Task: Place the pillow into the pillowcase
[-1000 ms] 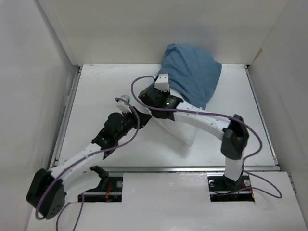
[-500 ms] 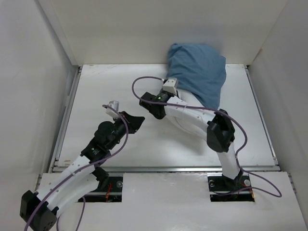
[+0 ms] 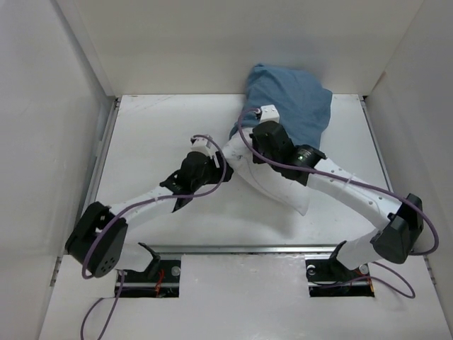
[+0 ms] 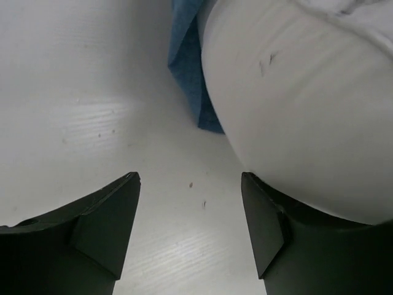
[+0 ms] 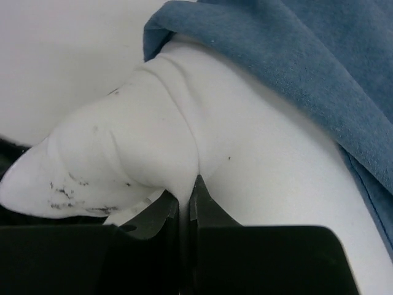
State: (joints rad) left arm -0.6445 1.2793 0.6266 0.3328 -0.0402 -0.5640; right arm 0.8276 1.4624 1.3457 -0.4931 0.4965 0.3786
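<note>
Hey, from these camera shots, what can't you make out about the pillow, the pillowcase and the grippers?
Top view: how far the pillow reaches inside the pillowcase; the blue cloth covers it.
Top view: the right arm hides its own fingertips; only the right wrist view shows the right gripper pinching pillow fabric.
Left wrist view: beyond the open left gripper, frame edges cut off most of pillow and pillowcase.
</note>
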